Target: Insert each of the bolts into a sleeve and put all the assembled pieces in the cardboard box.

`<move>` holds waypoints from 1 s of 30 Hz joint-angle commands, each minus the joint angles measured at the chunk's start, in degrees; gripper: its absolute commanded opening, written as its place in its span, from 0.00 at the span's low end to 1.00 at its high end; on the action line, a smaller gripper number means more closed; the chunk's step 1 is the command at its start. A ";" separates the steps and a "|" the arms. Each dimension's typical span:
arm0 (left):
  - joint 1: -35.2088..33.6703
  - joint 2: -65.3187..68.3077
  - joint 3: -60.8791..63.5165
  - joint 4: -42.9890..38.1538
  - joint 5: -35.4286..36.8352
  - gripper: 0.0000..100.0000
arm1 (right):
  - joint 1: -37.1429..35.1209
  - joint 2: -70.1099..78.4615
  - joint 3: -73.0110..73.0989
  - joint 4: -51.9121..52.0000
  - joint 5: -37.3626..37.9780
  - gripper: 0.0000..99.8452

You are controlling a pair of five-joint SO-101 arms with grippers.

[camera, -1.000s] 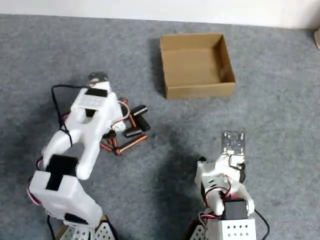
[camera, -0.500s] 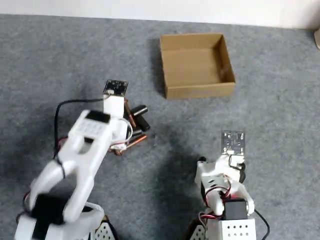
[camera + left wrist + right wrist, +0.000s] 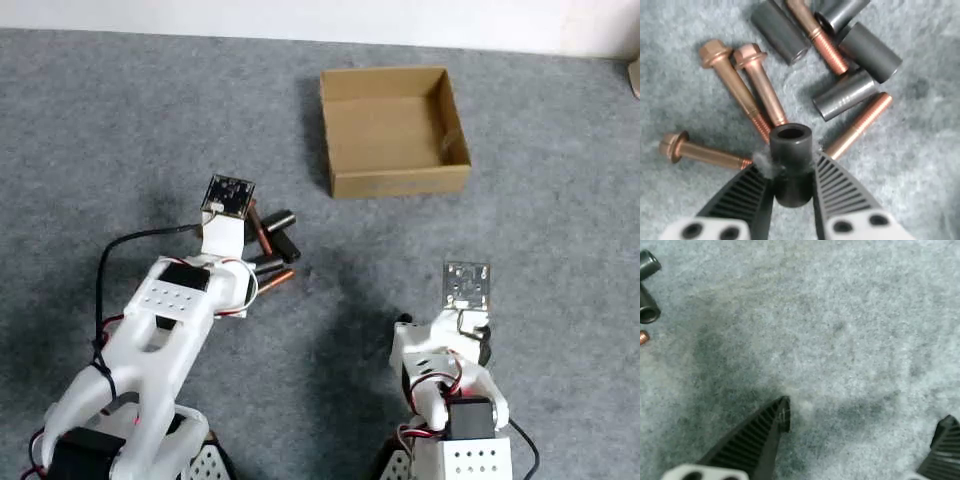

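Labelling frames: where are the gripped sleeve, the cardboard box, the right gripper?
gripped sleeve [image 3: 790, 155], left wrist view, side wall.
cardboard box [image 3: 400, 183], high view, near outer wall.
right gripper [image 3: 865, 412], right wrist view, midway between fingertips.

The right gripper [image 3: 866, 412] hangs just above the grey carpet [image 3: 840, 315], its two ribbed black fingers [image 3: 760, 435] spread wide with bare carpet between them. Well off to one side lie two dark sleeves [image 3: 648, 310], open ends showing, with the coppery tip of a bolt [image 3: 643, 336] just beside them.
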 commanded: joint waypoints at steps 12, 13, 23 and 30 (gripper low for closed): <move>9.80 -2.68 -4.44 10.55 -6.24 0.01 | 0.66 -0.31 5.49 0.22 0.53 0.41; 11.38 -2.68 -4.18 10.81 -8.53 0.01 | 0.66 -0.31 5.49 0.22 0.53 0.41; 14.02 -2.33 -3.21 13.98 -11.52 0.39 | 0.66 -0.31 5.49 0.22 0.53 0.41; 12.26 -2.68 -3.56 15.82 -5.71 0.49 | 0.75 -0.31 5.49 0.22 0.53 0.41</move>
